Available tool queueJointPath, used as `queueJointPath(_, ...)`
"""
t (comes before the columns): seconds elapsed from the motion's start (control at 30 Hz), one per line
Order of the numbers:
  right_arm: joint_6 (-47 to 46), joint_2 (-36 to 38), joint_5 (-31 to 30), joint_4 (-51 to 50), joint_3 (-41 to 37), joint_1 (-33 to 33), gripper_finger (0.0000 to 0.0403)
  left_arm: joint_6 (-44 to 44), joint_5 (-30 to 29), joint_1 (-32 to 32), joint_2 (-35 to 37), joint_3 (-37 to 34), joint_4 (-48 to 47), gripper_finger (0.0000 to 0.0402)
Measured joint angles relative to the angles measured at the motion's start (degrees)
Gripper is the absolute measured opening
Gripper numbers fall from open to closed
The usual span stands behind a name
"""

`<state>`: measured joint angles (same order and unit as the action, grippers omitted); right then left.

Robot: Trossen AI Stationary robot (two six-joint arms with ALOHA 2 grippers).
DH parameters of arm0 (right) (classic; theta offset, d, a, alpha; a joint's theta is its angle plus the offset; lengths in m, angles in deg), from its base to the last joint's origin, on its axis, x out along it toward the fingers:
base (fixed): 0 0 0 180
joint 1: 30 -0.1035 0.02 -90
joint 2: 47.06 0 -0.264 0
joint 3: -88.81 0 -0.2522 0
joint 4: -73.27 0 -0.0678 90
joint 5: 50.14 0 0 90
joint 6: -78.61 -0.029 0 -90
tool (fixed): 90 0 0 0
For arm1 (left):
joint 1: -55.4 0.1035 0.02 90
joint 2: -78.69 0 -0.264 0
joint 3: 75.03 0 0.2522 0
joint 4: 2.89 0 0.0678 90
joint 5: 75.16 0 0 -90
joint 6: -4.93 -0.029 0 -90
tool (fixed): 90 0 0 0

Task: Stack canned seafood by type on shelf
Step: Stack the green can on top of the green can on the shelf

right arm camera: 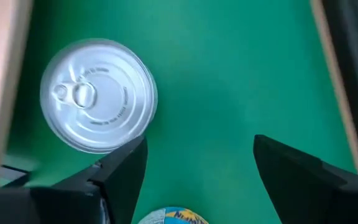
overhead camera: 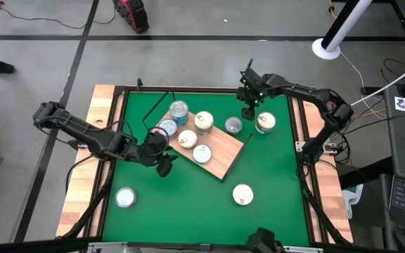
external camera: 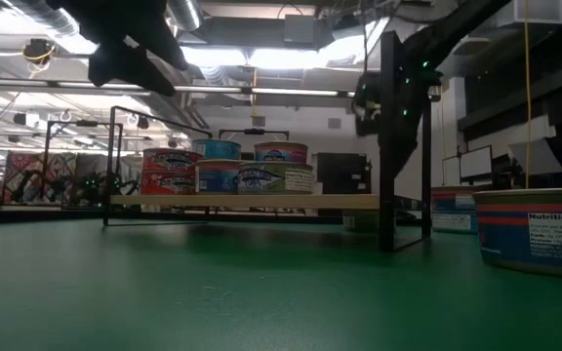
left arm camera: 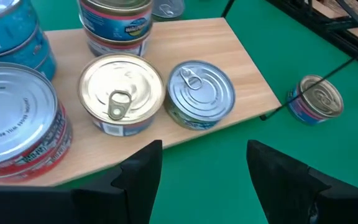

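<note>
The shelf (overhead camera: pixel 216 149) is a light wood board lying slantwise on the green mat, and the low view shows it raised on a dark frame (external camera: pixel 242 201). Several tins stand on it (overhead camera: pixel 187 138), some stacked (left arm camera: pixel 115 25). One silver-lidded tin (overhead camera: pixel 233 125) stands on the mat by the shelf's far right edge, also in the right wrist view (right arm camera: pixel 98 94). More tins stand on the mat (overhead camera: pixel 266 122), (overhead camera: pixel 242 195), (overhead camera: pixel 124 197). My left gripper (left arm camera: pixel 204 180) hovers open off the shelf's near left edge (overhead camera: pixel 162 163). My right gripper (right arm camera: pixel 197 180) hovers open above the mat beside the silver-lidded tin (overhead camera: pixel 248 105).
Pale wooden rails (overhead camera: pixel 83 169) run along the mat's left and right sides. A thin dark frame bar (overhead camera: pixel 153 109) stands by the shelf's far left corner. Open green mat lies between the shelf's near edge and the table's near edge (overhead camera: pixel 181 204).
</note>
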<state>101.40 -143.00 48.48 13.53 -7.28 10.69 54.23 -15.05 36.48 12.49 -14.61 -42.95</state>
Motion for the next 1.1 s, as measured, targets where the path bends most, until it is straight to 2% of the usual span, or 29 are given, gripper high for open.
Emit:
queueJointPath(0.37,2.01,-7.79,0.18,1.15,0.0,-0.13,0.0293,-1.73,0.0,0.59,0.0,-0.01,-0.01,0.0227)
queueJointPath(0.63,2.05,-8.19,6.43,2.45,0.0,-0.15,0.0293,-1.73,0.0,0.59,0.0,-0.03,-0.01,0.0227)
queueJointPath(0.93,2.05,-8.19,5.85,2.64,0.0,-0.15,0.0293,-1.47,0.0,0.59,0.0,-0.06,-0.01,0.0227)
queueJointPath(1.1,1.69,-8.19,1.34,2.62,0.0,-0.17,0.0293,-1.45,0.02,0.59,0.0,-0.08,-0.01,0.0227)
